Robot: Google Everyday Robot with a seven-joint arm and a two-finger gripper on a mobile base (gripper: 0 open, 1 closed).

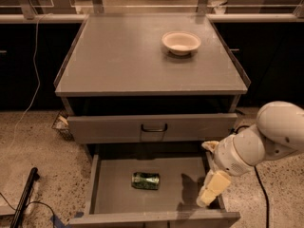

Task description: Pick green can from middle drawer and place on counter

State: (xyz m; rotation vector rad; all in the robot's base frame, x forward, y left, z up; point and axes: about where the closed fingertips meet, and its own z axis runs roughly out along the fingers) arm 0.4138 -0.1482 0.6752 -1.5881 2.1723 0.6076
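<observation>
The green can (146, 180) lies on its side near the middle of the floor of the open middle drawer (114, 191). The counter (133, 56) is the grey cabinet top above it. My gripper (212, 169) hangs at the drawer's right wall, to the right of the can and apart from it. Its pale fingers (213, 188) are spread and hold nothing. The white arm (270, 137) reaches in from the right.
A white bowl (181, 42) sits at the back right of the counter. The drawer with a dark bar handle (153, 127) is slightly pulled out above the middle drawer. A black pole and cables (23, 198) lie on the speckled floor at the left.
</observation>
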